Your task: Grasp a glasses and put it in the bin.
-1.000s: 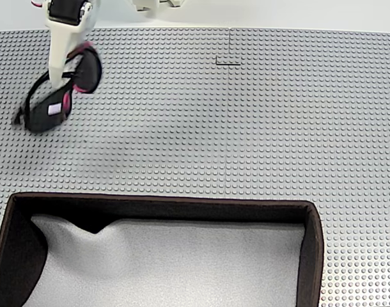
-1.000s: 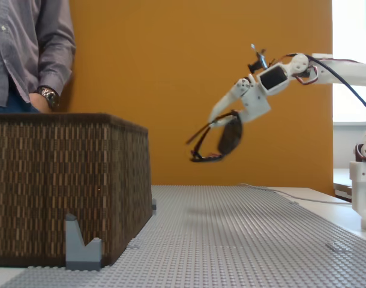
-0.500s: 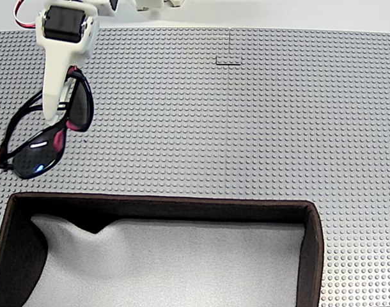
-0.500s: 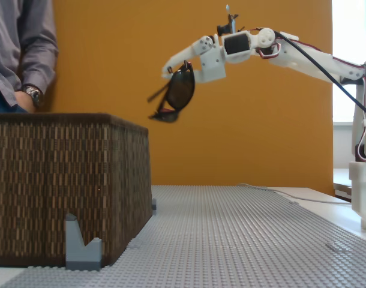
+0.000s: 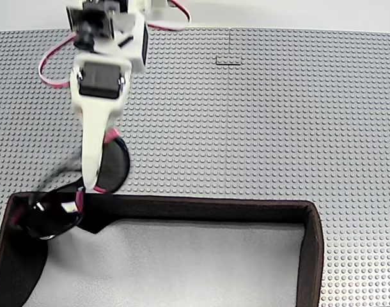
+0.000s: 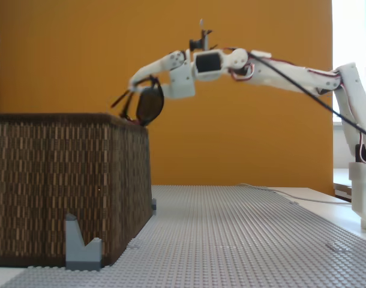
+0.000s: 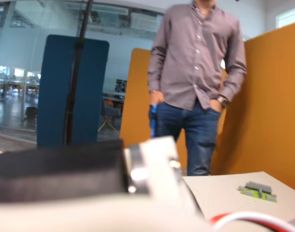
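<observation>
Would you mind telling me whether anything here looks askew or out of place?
The glasses hang crookedly from the shut gripper, straddling the bin wall in the top fixed view: one lens over the studded mat, the other over the bin's corner. In the side fixed view they dangle tilted just above the rim. Otherwise nothing looks spilled or damaged.

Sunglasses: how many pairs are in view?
1. The black-framed, dark-lensed sunglasses with pink-red arms hang from the white gripper over the brown woven bin's rim.
</observation>
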